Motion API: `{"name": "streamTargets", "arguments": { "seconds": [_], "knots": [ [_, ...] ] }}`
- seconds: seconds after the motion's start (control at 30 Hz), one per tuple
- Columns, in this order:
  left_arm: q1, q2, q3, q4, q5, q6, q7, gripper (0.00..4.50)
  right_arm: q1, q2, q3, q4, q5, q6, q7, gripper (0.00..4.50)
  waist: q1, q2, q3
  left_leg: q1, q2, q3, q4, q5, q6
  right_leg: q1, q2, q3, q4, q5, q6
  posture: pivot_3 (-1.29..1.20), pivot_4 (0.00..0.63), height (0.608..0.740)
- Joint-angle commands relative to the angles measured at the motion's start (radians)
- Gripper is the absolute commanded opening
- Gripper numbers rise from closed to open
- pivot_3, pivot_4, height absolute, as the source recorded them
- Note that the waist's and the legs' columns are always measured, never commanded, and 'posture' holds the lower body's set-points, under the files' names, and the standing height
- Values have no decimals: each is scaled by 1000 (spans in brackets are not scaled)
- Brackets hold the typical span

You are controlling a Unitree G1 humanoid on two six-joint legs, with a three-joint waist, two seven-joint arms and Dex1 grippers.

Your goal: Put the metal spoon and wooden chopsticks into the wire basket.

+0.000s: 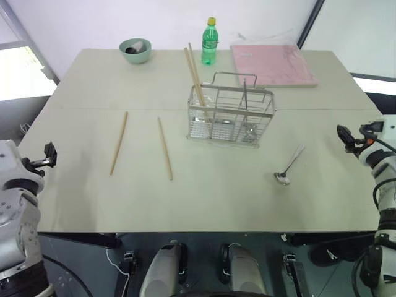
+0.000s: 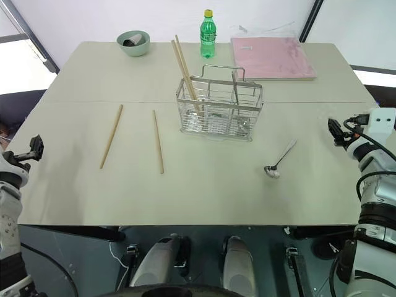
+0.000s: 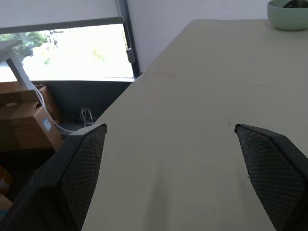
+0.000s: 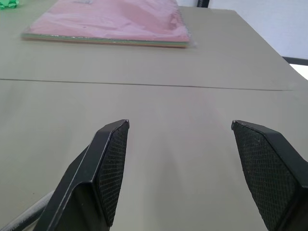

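Biggest thing on your desk (image 1: 204,204) is the basket (image 1: 230,115), sitting mid-desk a bit toward the far side, with a pair of chopsticks already leaning out of its left end; it's stiff wire and probably light, so I'd guess a bump could scoot it. Two loose chopsticks (image 1: 119,142) lie flat, well apart from each other, left of the basket. They look light, rigid and smooth, so pinch one near its middle or it'll likely pivot and roll. The spoon (image 1: 289,167) is to the right and nearer you, bowl end toward you. It's shiny, low and probably slippery, so go for the slim handle, not the bowl. Your left claw (image 3: 171,159) and right claw (image 4: 179,159) are both spread wide with nothing in them, hovering at the desk's left and right edges. The head views give you the whole layout; the right wrist view sees the pink folder (image 4: 108,21) up close and just a bit of the spoon's handle, and the left wrist view catches the green bowl (image 3: 288,13).
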Motion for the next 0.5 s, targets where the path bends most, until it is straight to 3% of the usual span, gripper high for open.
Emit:
{"name": "streamTargets", "arguments": {
  "seconds": [0.03,0.5],
  "knots": [
    [-1,18,12,-46,0,-7,-3,4475,14,-15,-24,-32,6,-10,-3,3497,0,0,0,0,0,0,0,0,0,0,0,0,0,0,0,0,150,686],
    [-44,56,-3,-20,-10,25,-25,4475,32,-17,-18,-53,14,-13,-4,3497,0,0,0,0,0,0,0,0,0,0,0,0,0,0,0,0,150,686]
  ]
}}
